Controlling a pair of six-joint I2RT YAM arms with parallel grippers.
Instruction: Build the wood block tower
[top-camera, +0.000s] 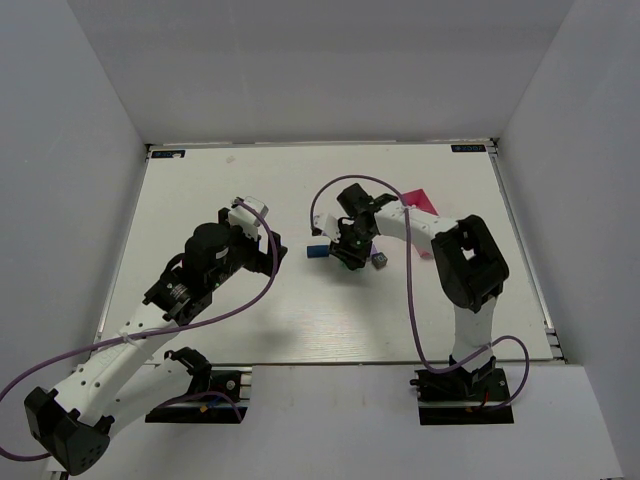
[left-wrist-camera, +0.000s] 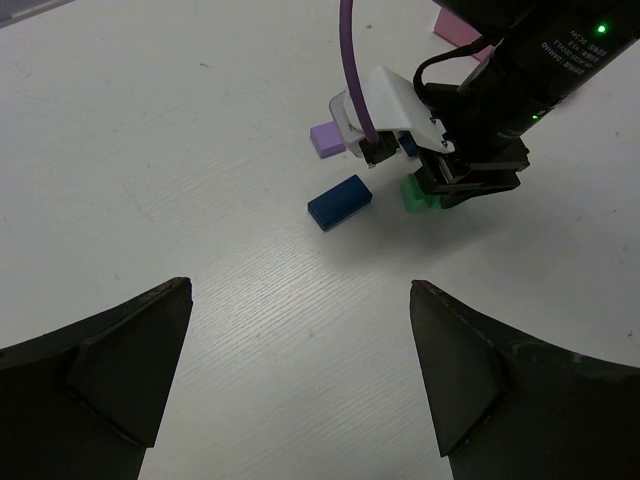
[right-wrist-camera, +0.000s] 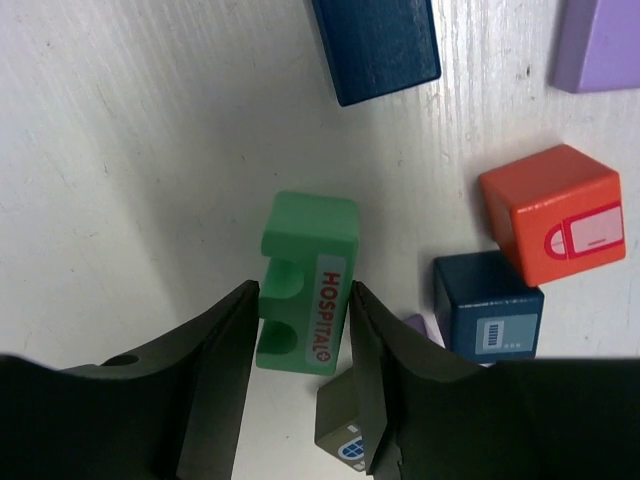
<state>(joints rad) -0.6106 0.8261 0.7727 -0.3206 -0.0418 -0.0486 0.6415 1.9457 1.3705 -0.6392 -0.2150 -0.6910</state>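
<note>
The right fingers clasp a green block lying flat on the white bench. The left fingers gape wide, holding nothing. The other blocks lie loose and unstacked beside the green one, right of centre in the top view. Plain grey walls enclose the bench. A dark block is half hidden behind one finger, and the pink tray is mostly covered by the right arm.

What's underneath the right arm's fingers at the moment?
A green block marked HOSPITAL lies on the table, pinched between the fingers. A dark grey block peeks out beside it, mostly covered by one finger.
</note>
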